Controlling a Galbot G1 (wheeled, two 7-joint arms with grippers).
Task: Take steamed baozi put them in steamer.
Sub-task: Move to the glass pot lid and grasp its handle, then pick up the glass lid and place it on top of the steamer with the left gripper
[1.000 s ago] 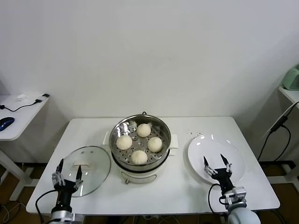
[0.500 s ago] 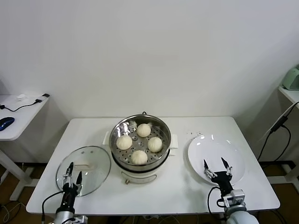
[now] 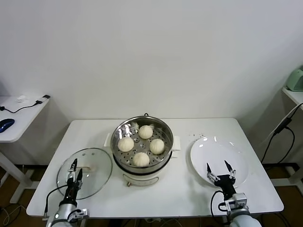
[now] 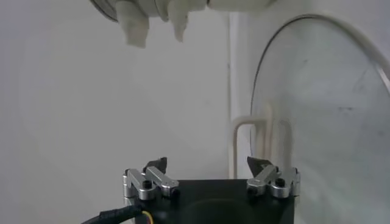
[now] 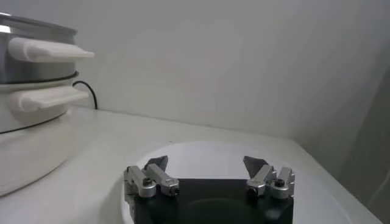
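On the white counter (image 3: 189,189), the steamer (image 3: 142,146) sits at centre with four steamed baozi (image 3: 140,159) on its perforated tray, at roughly 12, 3, 6 and 9 o'clock. A glass lid (image 3: 94,165) lies flat at the steamer's 8 o'clock, and a white plate (image 3: 227,156) at its 4 o'clock. The left hand (image 3: 74,171) hovers over the lid's near edge, fingers apart and holding nothing. The right hand (image 3: 219,169) hangs over the plate's near rim, fingers spread, empty.
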